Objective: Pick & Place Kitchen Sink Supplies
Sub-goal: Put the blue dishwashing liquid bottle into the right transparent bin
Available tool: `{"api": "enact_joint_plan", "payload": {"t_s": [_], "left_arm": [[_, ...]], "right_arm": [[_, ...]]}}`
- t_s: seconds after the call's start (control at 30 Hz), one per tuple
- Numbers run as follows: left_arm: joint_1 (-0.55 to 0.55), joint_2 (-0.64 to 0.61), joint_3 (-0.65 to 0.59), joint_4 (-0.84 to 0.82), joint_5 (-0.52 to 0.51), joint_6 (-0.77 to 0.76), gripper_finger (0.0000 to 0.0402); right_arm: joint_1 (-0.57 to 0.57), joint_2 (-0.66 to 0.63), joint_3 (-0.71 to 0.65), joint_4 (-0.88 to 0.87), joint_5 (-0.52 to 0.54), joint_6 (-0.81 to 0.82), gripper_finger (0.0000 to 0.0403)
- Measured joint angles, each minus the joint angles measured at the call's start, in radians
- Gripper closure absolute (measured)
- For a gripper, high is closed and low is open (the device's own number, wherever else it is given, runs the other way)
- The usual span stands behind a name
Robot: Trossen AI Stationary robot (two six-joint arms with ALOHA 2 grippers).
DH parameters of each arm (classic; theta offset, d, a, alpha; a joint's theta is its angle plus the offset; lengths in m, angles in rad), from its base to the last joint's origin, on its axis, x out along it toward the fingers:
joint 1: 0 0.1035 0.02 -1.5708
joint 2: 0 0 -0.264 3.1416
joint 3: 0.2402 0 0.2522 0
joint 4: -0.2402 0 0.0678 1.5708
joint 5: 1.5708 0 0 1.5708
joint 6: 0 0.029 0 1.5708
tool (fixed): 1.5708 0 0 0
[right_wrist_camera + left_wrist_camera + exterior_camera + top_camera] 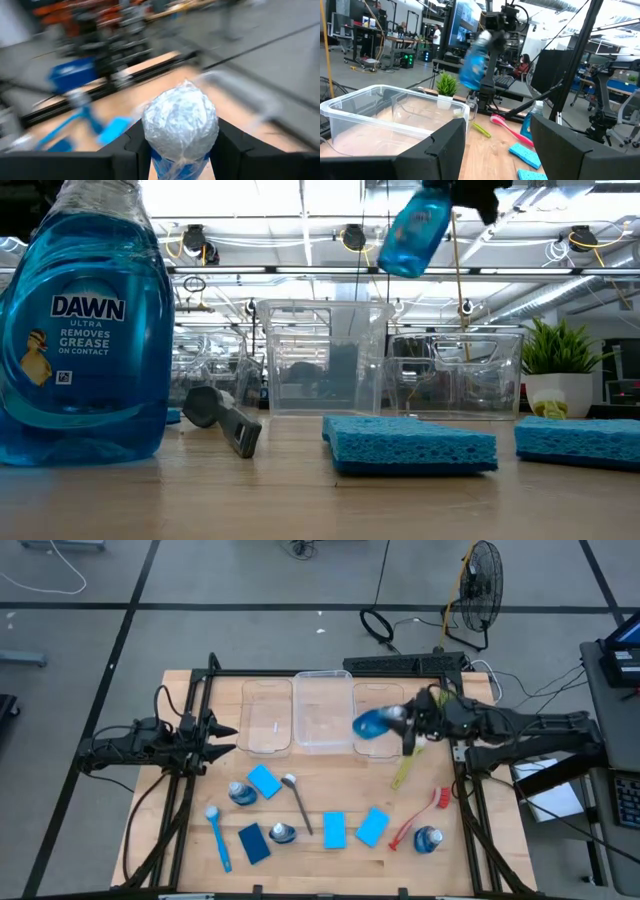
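From above, the right gripper [408,727] carries a blue dish-soap bottle [372,723] over the clear bins [322,712]; best to centre it over one before lowering. The left gripper [222,737] waits part-open at the table's left edge. At table level, the glossy bottle [415,228] hangs high above porous sponges [410,444]. The right wrist view shows its foil-wrapped cap [180,124] clamped between the fingers.

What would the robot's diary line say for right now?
right gripper: shut on blue bottle, held in the air over the clear bins | left gripper: waiting at table's left edge, holding nothing
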Motion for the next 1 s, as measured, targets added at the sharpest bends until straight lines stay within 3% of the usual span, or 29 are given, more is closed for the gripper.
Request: {"api": "enact_joint_plan", "payload": {"t_s": [0.17,0.27,0.73,1.0], "left_arm": [[0.0,0.0,0.0,0.0,0.0,0.0,0.0176],[0.0,0.0,0.0,0.0,0.0,0.0,0.0176],[0.0,0.0,0.0,0.0,-0.001,0.0,0.0176],[0.0,0.0,0.0,0.0,-0.002,0.006,0.0176]], "right_arm": [[-0.032,-0.027,0.001,-0.03,0.257,-0.025,0.0267],[-0.085,-0.021,0.001,-0.044,0.329,-0.033,0.0267],[-0.337,0.143,0.002,-0.165,0.164,-0.011,0.0267],[-0.4,0.262,-0.009,-0.183,0.157,0.066,0.0267]]}}
